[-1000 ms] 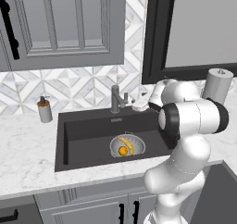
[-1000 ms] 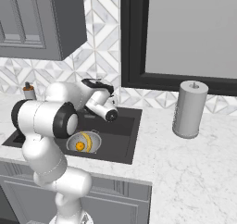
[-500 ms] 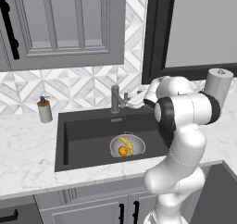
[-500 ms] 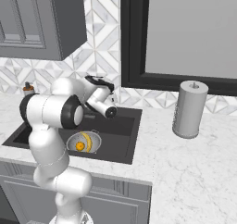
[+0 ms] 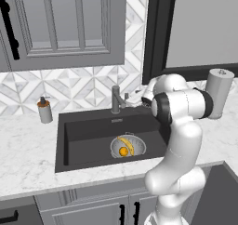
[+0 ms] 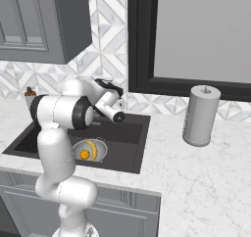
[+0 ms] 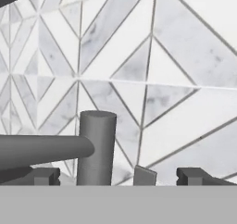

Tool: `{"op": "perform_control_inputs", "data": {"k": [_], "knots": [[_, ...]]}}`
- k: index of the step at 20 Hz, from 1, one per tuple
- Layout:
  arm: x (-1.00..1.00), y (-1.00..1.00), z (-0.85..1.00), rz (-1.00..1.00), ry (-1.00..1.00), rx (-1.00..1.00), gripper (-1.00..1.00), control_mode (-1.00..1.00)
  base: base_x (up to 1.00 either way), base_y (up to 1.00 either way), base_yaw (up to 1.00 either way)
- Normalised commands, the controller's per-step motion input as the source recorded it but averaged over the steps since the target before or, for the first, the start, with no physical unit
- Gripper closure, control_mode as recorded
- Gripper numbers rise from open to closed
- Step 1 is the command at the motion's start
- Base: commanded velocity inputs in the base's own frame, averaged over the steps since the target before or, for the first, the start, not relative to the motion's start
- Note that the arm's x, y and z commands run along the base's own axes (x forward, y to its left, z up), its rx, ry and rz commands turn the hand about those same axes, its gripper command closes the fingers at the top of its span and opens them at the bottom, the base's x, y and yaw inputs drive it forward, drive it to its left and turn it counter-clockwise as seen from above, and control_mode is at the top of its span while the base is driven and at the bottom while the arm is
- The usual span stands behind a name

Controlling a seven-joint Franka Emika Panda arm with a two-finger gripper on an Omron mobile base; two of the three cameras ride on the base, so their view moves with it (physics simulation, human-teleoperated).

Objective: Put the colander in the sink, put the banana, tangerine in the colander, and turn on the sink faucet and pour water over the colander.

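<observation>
The colander (image 5: 128, 146) sits in the sink (image 5: 88, 131), toward its front right part, with the banana (image 5: 127, 144) and the tangerine (image 5: 123, 151) inside it. The faucet (image 5: 116, 99) stands upright at the middle of the sink's back edge, on the tabletop (image 5: 23, 154) by the tiled wall. The pincer (image 5: 129, 97) hangs just beside the faucet's right side, its fingers (image 7: 192, 176) spread wide and holding nothing, the faucet post rising between them in the hand view.

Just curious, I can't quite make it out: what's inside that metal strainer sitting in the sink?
The strainer holds a yellow banana and a small orange tangerine, lying side by side. The fruit covers only part of the strainer's bottom; the rest can be seen around it.
</observation>
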Motion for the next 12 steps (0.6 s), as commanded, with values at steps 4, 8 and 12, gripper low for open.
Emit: {"op": "perform_control_inputs", "data": {"k": [4, 8, 12], "knots": [[0.31, 0.0, -0.17, 0.0, 0.0, 0.06, -1.0, -1.0, 0.0, 0.0, 0.0], [0.29, 0.0, -0.24, 0.0, 0.0, 0.06, -1.0, -1.0, 0.0, 0.0, 0.0], [0.3, 0.0, -0.26, 0.0, 0.0, 0.03, -1.0, -1.0, 0.0, 0.0, 0.0]]}}
